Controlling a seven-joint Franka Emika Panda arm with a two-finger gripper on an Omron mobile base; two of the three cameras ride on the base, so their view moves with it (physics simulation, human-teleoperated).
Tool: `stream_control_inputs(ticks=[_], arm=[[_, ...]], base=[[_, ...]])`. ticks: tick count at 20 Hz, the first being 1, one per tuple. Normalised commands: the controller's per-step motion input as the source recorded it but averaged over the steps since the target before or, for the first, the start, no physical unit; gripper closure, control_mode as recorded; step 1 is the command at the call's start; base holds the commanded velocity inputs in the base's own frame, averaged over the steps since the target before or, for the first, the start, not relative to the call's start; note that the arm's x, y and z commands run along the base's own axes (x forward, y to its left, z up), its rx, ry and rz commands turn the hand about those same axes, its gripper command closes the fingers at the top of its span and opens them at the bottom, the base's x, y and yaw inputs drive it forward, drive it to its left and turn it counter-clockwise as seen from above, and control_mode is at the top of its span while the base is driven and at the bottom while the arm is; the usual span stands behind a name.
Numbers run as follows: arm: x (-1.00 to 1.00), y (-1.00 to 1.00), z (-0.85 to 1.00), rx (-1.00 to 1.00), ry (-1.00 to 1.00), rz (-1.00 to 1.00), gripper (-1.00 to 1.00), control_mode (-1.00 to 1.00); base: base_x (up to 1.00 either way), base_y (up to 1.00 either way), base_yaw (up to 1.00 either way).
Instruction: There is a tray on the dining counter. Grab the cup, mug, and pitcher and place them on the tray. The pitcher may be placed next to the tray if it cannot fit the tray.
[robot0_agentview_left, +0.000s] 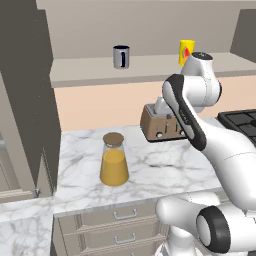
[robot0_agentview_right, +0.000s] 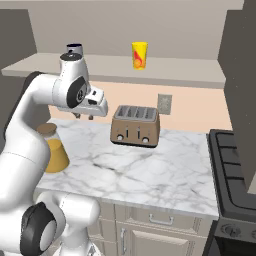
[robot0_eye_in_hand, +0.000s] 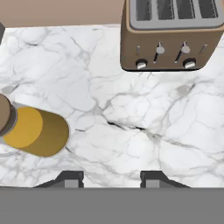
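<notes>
The pitcher (robot0_agentview_left: 114, 162), a clear carafe of orange liquid with a brown cork lid, stands upright on the marble worktop over beige drawers. My arm partly covers the pitcher (robot0_agentview_right: 52, 150) in the right base view. My gripper (robot0_eye_in_hand: 111, 178) hangs open and empty above the worktop, right of the pitcher (robot0_eye_in_hand: 35, 131) and in front of the toaster. Seen from the right, the gripper (robot0_agentview_right: 84, 116) points down. The silver-grey mug (robot0_agentview_left: 121, 56) and the yellow cup (robot0_agentview_left: 186, 51) stand apart on a high beige shelf. The cup (robot0_agentview_right: 139, 55) shows its fruit picture. The tray and dining counter are out of view.
A brown four-slot toaster (robot0_agentview_right: 136, 125) stands at the back of the worktop (robot0_agentview_left: 165, 165). A black stove (robot0_agentview_right: 232, 165) borders the worktop on the right. A tall dark cabinet (robot0_agentview_left: 25, 100) closes the left side. Bare marble lies between pitcher and toaster.
</notes>
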Motion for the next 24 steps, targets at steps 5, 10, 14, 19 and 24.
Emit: stream_control_inputs(ticks=[5,10,14,19,24], arm=[[0.0,-0.06,0.01,0.0,0.0,0.0,-1.0,-1.0],[-0.04,-0.25,0.13,0.0,-0.05,-0.01,-1.0,-1.0],[-0.02,-0.15,0.3,0.0,-0.05,-0.05,-1.0,-1.0],[0.0,-0.06,0.37,0.0,-0.05,-0.08,-1.0,-1.0],[-0.05,-0.08,0.41,0.01,-0.12,-0.15,-1.0,-1.0]], base=[[0.0,0.0,0.0],[0.0,0.0,0.0],[0.0,0.0,0.0],[0.0,0.0,0.0],[0.0,0.0,0.0]])
